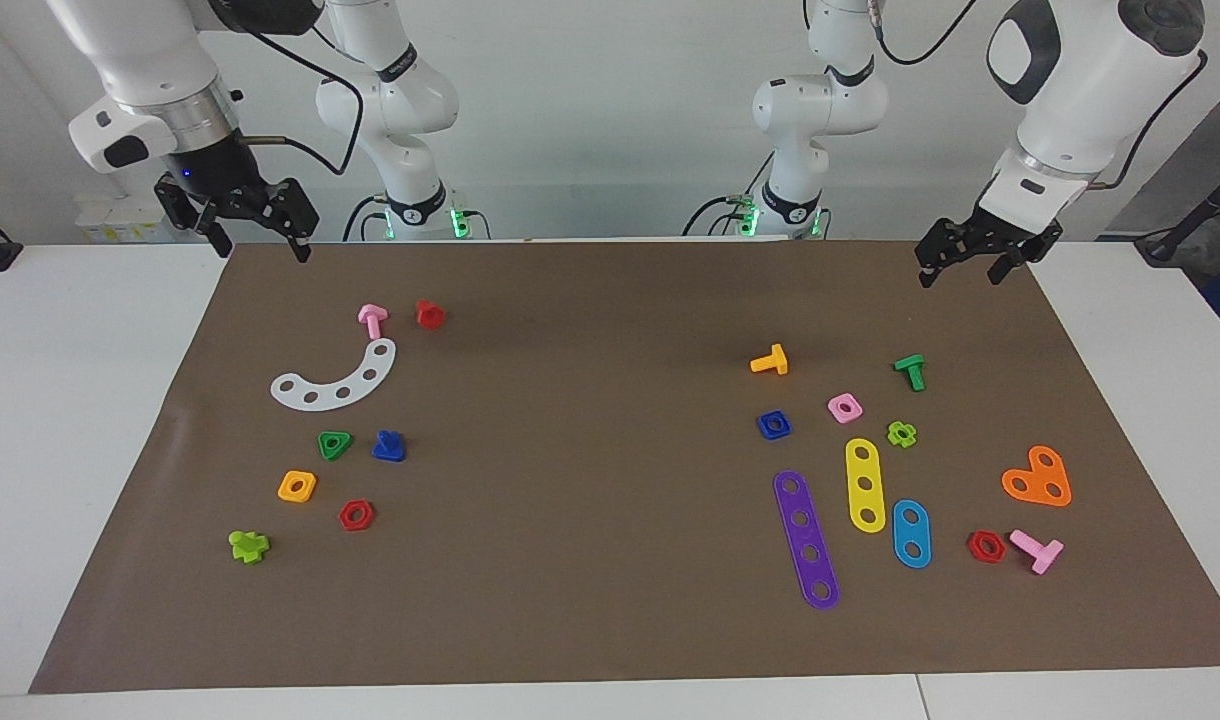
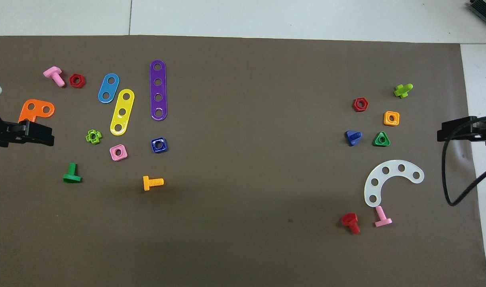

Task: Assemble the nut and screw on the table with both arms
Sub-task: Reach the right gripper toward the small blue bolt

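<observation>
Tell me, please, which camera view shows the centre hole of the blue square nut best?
The overhead view: it looks steeply down on the blue nut, so its round hole shows open and nearly circular. The facing view shows the same nut at a slant, beside the pink nut, its hole flattened and smaller.

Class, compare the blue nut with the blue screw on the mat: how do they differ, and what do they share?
The nut is square with a round hole; the screw has a wide head and stubby shaft. The nut lies toward the left arm's end beside a pink nut, the screw toward the right arm's. Both are blue and ungripped.
</observation>
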